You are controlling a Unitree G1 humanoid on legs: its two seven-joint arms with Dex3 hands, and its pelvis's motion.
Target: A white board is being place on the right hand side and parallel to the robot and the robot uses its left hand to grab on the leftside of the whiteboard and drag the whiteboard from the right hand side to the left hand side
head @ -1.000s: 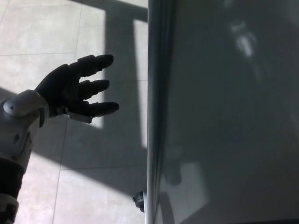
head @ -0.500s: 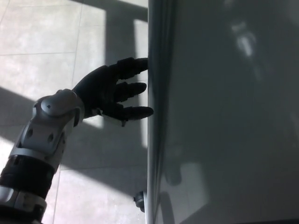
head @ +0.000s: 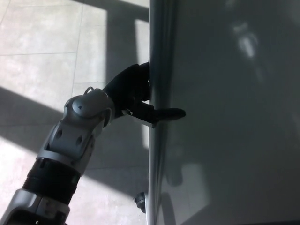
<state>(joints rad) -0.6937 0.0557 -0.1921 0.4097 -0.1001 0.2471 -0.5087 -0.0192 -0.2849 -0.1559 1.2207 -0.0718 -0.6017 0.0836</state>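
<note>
The whiteboard [head: 229, 122] fills the right half of the head view, its grey metal left frame [head: 158, 42] running from top to bottom. My left hand [head: 131, 91] is on that left edge at mid height. The thumb [head: 168, 114] lies across the board's front face, while the other fingers reach behind the frame and are hidden there. The hand is shut on the board's edge. My grey forearm [head: 75, 131] comes up from the lower left. My right hand does not show.
Pale floor tiles [head: 47, 42] with bands of sunlight and shadow lie to the left of the board. A small black caster of the board's stand [head: 139, 201] sits by the bottom of the frame.
My left hand has moved right from open air to the board's left edge. Its thumb now crosses the front face and its fingers have gone behind the frame. The board has not moved.
</note>
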